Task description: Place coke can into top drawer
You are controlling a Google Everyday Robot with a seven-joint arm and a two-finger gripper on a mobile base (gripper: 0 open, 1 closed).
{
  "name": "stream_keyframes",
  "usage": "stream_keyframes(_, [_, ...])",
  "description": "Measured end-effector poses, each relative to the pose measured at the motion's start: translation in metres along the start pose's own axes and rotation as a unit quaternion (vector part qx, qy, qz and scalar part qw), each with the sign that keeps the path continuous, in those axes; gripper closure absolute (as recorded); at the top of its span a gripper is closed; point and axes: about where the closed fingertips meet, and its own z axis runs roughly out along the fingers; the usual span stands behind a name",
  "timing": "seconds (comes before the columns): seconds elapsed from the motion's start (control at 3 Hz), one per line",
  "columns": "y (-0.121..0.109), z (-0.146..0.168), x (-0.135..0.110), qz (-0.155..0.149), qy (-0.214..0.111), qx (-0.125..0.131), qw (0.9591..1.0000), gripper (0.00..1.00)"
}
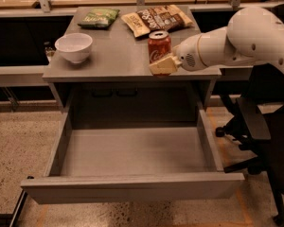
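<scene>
The coke can (159,45), red with a silver top, is upright over the front right part of the grey cabinet top (111,56). My gripper (162,61) comes in from the right on the white arm and is shut on the coke can; one tan finger (164,66) shows in front of the can's base. The top drawer (132,188) is pulled fully open below the cabinet top, and its grey floor is bare. The can is behind and above the drawer's back right area.
A white bowl (74,47) stands at the left of the cabinet top. A green snack bag (98,18) and a brown chip bag (156,18) lie at the back. A black office chair (265,126) stands to the right of the drawer.
</scene>
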Motion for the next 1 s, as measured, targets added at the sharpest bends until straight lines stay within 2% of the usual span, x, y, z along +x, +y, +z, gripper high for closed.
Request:
stream_keyframes(0.33, [0.0389, -0.0167, 0.0257, 0.042, 0.031, -0.007, 0.9986, 1.0])
stream_keyframes(0.67, [0.0442, -0.0141, 0.0311, 0.044, 0.038, -0.01, 0.9983, 1.0])
stream_keyframes(1.0, [0.043, -0.0095, 0.0308, 0.028, 0.052, -0.014, 0.9982, 1.0])
